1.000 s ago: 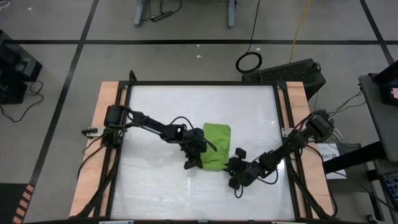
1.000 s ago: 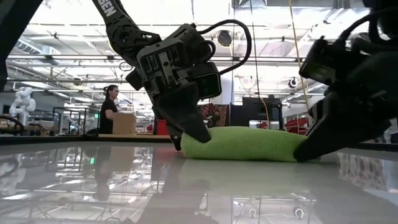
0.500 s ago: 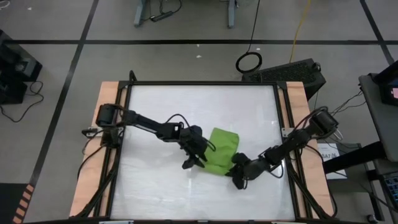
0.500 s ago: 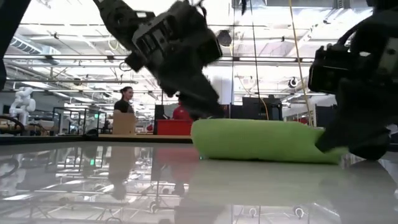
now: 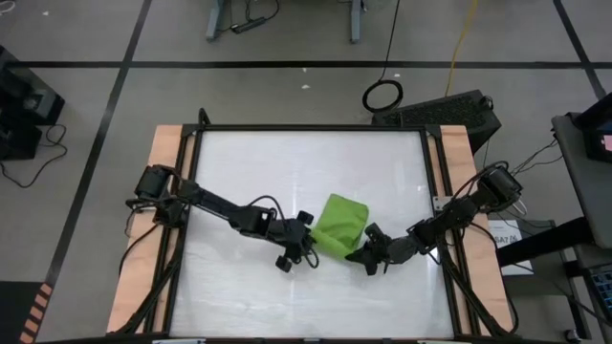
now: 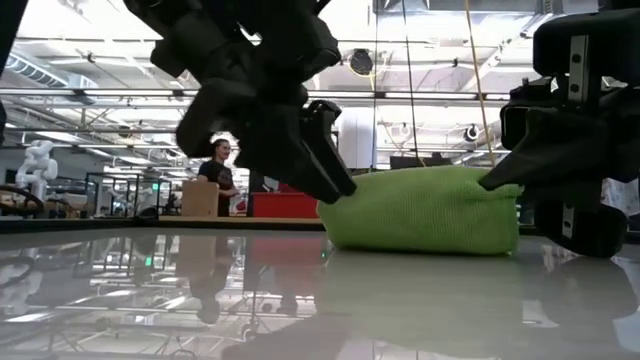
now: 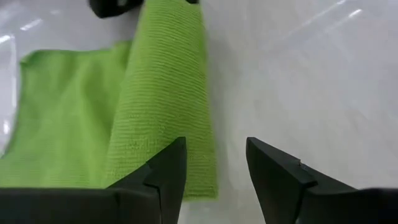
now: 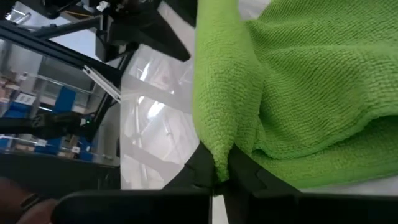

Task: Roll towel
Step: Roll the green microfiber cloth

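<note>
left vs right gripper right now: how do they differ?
Left gripper is open, its fingers apart with nothing between them; right gripper is shut on a fold of the towel. In the high view, the left sits at the towel's left near corner and the right at its right near corner. Both are low at the table, at the towel's near edge.

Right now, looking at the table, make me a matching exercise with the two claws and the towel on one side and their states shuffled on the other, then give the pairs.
Column one:
1. left claw
2. right claw
3. towel

Column two:
A. pinched shut on a fold of cloth
B. partly rolled, lying on the table
C. open, at the roll's end, gripping nothing

Pairs: 1-C, 2-A, 3-B
</note>
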Robot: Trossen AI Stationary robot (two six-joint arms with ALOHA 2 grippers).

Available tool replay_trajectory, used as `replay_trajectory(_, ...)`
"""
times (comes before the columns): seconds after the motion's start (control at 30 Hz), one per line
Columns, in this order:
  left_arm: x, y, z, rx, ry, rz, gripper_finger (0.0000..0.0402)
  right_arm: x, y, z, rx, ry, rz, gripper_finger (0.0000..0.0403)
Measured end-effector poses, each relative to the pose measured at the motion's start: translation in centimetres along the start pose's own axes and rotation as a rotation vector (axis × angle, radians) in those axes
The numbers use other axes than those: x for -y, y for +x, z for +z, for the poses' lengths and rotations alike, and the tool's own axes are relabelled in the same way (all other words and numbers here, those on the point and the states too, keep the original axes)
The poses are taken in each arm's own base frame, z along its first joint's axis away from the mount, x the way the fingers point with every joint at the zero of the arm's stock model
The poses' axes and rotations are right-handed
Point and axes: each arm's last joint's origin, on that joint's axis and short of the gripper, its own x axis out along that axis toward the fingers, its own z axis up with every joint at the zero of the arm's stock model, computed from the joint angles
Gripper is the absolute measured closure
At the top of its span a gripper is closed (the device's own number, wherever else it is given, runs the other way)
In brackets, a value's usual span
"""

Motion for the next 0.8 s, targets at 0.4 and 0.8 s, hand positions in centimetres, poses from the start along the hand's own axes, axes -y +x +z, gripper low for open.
replay_trajectory(0.4, -0.6, 0.0, 0.6, 0.075, 0.058, 0.026, 0.0229, -0.1, 0.0, -0.3, -0.105, 0.012, 0.032, 0.0397)
replay_trajectory(0.8, -0.1, 2.2, -1.0, 0.055, 0.071, -0.107, 0.0229, 0.0, 0.0, -0.5, -0.152, -0.018, 0.024, 0.0397)
